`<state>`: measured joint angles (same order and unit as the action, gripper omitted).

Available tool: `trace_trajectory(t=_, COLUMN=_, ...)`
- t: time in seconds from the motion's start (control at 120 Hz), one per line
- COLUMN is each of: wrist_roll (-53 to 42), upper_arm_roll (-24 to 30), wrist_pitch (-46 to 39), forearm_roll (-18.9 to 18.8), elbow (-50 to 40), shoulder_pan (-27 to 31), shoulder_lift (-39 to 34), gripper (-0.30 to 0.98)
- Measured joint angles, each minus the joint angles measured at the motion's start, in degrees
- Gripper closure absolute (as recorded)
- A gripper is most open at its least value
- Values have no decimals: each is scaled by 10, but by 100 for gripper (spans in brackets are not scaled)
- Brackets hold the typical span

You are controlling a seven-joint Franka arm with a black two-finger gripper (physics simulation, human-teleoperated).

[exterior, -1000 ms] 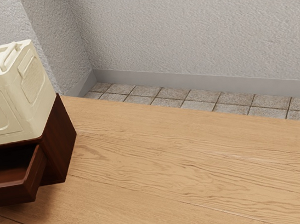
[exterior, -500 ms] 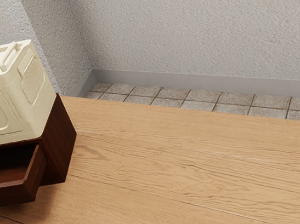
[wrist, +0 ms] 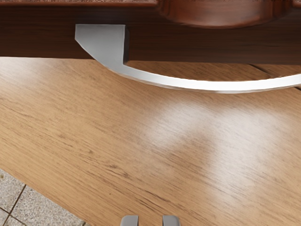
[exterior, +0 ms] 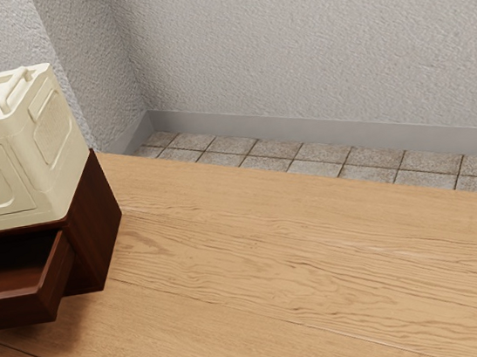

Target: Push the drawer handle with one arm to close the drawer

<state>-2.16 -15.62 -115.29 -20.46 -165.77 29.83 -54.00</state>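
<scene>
1. The drawer stands pulled out at the exterior view's left, its inside showing; it sticks out just as far as in both earlier pictures.
2. Its curved metal handle is on the drawer's front. A second ago a dark and grey part of the gripper covered it at the exterior view's left edge; since the next picture, the handle's end has been in plain sight there.
3. The gripper is released: in the wrist view its two fingertips stand apart, a gap between them, holding nothing. They are apart from the handle, with tabletop seen between.
4. The dark wooden cabinet around the drawer has stayed put on the table.
5. The cream crate rests on the cabinet, unmoved.
6. Beyond the table are floor tiles and a grey wall, both unchanged.
</scene>
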Motion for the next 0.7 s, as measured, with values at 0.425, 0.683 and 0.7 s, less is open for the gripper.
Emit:
trace_trajectory(t=0.425, wrist_roll=3, upper_arm_roll=-12, wrist_pitch=-29, forearm_roll=8, elbow=23, shoulder_pan=-23, shoulder_lift=55, gripper=78)
trace_trajectory(t=0.683, wrist_roll=4, upper_arm_roll=-28, wrist_pitch=-48, forearm_roll=17, elbow=31, shoulder_pan=-48, shoulder_lift=75, gripper=78)
trace_trajectory(t=0.7, wrist_roll=4, upper_arm_roll=-29, wrist_pitch=-49, forearm_roll=18, elbow=32, shoulder_pan=-50, shoulder_lift=77, gripper=78)
